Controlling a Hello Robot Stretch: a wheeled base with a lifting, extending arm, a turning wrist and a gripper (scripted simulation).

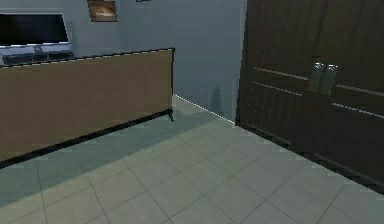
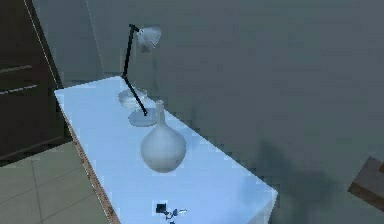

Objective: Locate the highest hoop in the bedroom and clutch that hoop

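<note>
Since none of the shapes before us reads as a ring, we cannot say where the hoop is. We judge the locating step not yet done, and the highest one more likely up on a wall or above the furniture than down on a tabletop. We expect a hoop to be light and stiff, with a thin, smooth rim that could slip or swing in a loose hold. We would take it across the rim, at a stretch that stands free of any wall or hook, and draw it off gently. How the gripper stands we cannot tell. Counting what is here, in the forward view we find one dark screen (image 1: 33, 30) on one low brown cabinet (image 1: 85, 100), one picture (image 1: 103, 10) on the wall, and one dark wardrobe (image 1: 300, 90) with two doors and two handles (image 1: 323, 78). In the arm side view, one pale blue table (image 2: 100, 125) bears one desk lamp (image 2: 129, 62), one white vase (image 2: 162, 145), one pale rounded thing (image 2: 128, 97) behind the lamp's foot, and one small dark-and-white thing (image 2: 168, 210) too small to name.
</note>
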